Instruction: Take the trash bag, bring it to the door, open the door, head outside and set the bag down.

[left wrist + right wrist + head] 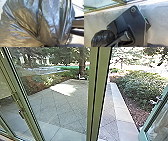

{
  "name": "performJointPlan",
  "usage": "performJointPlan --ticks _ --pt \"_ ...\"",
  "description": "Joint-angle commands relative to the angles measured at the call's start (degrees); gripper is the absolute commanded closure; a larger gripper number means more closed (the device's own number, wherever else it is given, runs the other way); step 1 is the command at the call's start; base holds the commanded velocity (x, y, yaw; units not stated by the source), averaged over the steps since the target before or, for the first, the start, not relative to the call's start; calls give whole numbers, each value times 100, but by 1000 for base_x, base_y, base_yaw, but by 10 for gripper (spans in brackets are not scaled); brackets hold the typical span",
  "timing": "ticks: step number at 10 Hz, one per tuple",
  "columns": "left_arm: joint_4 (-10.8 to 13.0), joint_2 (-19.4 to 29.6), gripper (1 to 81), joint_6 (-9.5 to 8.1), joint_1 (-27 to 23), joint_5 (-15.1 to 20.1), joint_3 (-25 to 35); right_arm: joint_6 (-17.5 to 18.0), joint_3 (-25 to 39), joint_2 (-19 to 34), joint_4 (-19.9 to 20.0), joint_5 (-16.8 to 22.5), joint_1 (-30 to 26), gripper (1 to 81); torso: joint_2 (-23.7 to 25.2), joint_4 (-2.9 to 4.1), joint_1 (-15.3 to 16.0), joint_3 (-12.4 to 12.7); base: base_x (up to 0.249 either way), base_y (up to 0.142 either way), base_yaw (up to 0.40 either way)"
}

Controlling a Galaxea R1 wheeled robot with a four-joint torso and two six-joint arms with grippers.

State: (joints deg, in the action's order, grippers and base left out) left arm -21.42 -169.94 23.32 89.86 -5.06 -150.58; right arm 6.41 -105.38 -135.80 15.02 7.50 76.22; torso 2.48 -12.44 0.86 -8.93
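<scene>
- Open gap between green metal post point(96, 97) and green-framed glass door point(143, 135)
- Shiny black plastic trash bag point(48, 22), cut off
- Grippers, apart or together: cannot tell

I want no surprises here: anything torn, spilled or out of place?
Nothing plainly stands out. The bag is creased, with no tear I can see. The pale patch on the paving looks like sunlight, not a spill. A small white thing shows near the tree; I can't tell what.
</scene>
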Motion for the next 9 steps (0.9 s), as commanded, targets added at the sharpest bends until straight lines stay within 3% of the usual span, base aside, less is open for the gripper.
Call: performJointPlan --ticks 1,2,3,4,5,7,8,9 --pt "59 3 811 32 -165 374 -42 -9 -236 -195 124 217 -110 10 0 0 0 0 0 0 0" --pt "59 3 811 32 -165 374 -42 -8 -411 -318 150 217 -102 10 0 449 0 0 0 0 0" --pt "76 3 811 32 -165 374 -42 -17 -534 -397 150 209 -93 10 0 580 -2 0 0 0 0" --pt "121 -6 811 32 -165 374 -42 -17 -632 -511 133 217 -58 10 0 658 -2 0 0 0 0" --pt "121 3 811 32 -165 374 -42 -8 -764 -599 133 208 -5 10 0 820 -2 0 0 0 0" --pt "129 12 811 32 -165 374 -42 -17 -1089 -846 115 156 109 10 0 1224 -2 2 0 0 0" --pt "129 12 811 24 -174 365 -42 -17 -1272 -985 98 120 162 10 0 859 -2 2 0 0 0" --pt "138 21 811 23 -201 365 -60 -17 -1485 -1189 71 120 224 10 0 1030 -2 2 0 0 0"
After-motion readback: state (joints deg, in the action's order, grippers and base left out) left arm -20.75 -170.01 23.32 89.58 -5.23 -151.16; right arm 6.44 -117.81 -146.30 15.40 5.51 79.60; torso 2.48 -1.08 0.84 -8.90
